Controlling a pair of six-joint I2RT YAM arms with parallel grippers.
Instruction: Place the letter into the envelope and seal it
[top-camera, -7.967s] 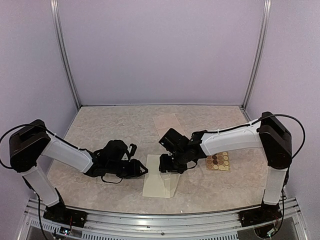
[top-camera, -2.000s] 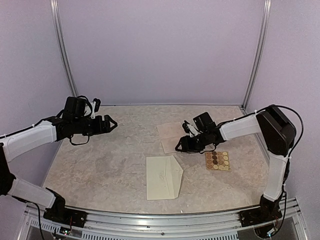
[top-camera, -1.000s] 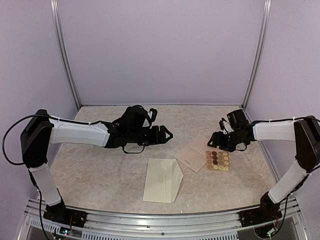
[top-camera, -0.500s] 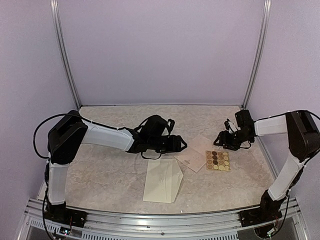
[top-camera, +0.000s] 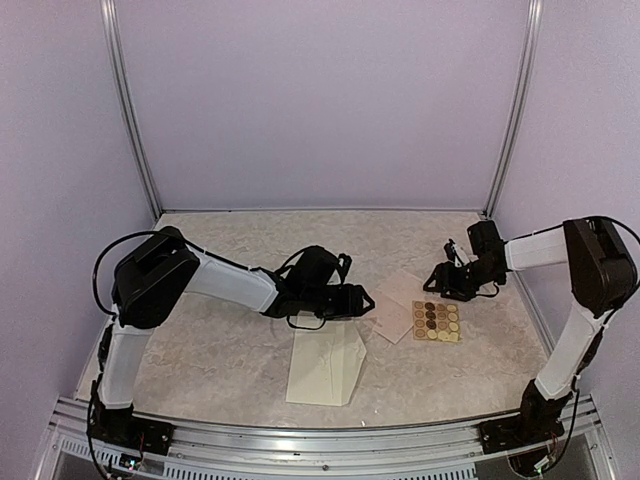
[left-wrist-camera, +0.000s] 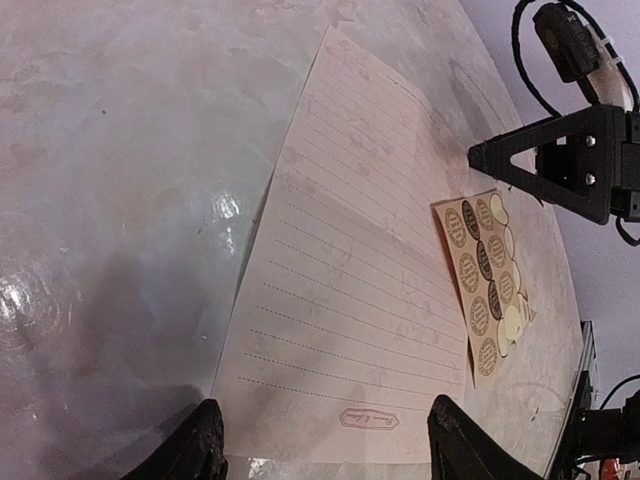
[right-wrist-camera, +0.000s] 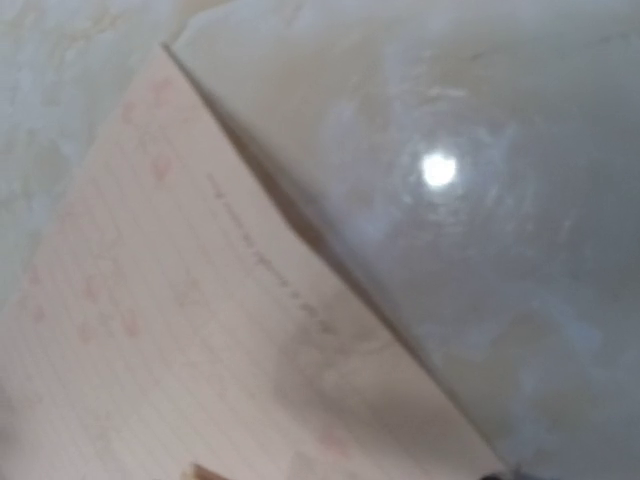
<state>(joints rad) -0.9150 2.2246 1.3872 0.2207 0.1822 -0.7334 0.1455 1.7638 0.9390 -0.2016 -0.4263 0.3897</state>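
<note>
The letter (top-camera: 394, 304), a pinkish lined sheet, lies flat on the table between the two grippers. In the left wrist view the letter (left-wrist-camera: 370, 290) fills the middle. My left gripper (top-camera: 364, 300) is open and low at the letter's left end, and its fingertips (left-wrist-camera: 206, 448) straddle the sheet's near end in that view. My right gripper (top-camera: 433, 281) is at the letter's far right edge; its fingers are not clear. The letter (right-wrist-camera: 200, 340) shows blurred and very close in the right wrist view. The cream envelope (top-camera: 325, 365) lies flap open near the front edge, below the left gripper.
A small tan sheet of round brown stickers (top-camera: 436, 321) lies just right of the letter, also in the left wrist view (left-wrist-camera: 490, 290). Purple walls and metal posts bound the marble table (top-camera: 220, 340). The right arm's fingers (left-wrist-camera: 545, 160) show in the left wrist view.
My left gripper has moved right and back to the letter's left end. The right gripper has moved to the letter's right edge. The letter has shifted slightly right.
</note>
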